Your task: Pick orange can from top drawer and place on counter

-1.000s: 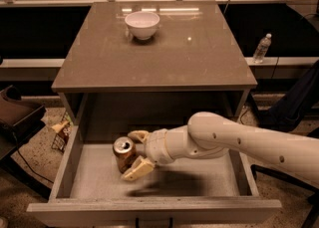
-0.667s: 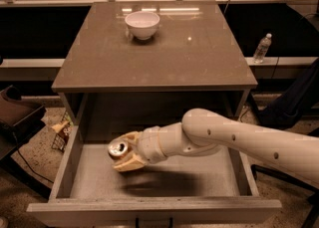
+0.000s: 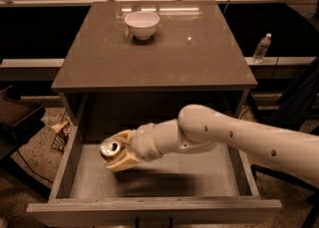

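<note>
counter [image 3: 164,57]: white bowl [image 3: 142,23] | top drawer [image 3: 164,181]: open | pincer [image 3: 117,151]: pinching orange can [image 3: 109,147] inside

Over the left half of the drawer [image 3: 149,206], the pincer [image 3: 113,151] clasps the can [image 3: 110,147]. Its fingers cover most of the can's side, so only the silver top shows. The arm [image 3: 234,137] runs off the right edge and hides part of the drawer floor. The bottom edge cuts the drawer's front panel. The label on the bottle [image 3: 261,49] is too small to read.
</note>
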You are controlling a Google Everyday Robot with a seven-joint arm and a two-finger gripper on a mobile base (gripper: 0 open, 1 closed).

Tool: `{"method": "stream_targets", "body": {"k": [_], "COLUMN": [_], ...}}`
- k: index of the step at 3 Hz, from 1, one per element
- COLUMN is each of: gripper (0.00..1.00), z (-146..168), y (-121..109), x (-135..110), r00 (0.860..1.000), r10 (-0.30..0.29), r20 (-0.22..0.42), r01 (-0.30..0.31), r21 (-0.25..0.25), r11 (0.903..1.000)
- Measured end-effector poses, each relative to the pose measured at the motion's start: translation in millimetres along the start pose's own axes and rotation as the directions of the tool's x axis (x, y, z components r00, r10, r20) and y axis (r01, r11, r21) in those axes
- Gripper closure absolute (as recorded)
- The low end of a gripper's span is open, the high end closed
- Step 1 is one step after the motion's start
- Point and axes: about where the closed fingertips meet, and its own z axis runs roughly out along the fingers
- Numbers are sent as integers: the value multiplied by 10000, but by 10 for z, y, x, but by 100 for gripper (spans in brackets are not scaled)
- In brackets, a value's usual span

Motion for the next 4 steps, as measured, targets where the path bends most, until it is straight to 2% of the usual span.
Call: {"method": "stream_targets", "body": {"k": [1,2,3,4], "gripper": [100,100,100,100], "z": [-19,-225,-343,-447], "y": [-28,-318,-585,-1140], "x": [-194,-1062,-1714,-2414], "r00": [9999,9993,9983,9986], "r10": [-109,-77,129,431], "r20": [-92,-373,-562,-315], "r01": [108,85,-79,-366], "r21": [-133,204,884,1847], "r11": [9999,9998,9961,9821]}}
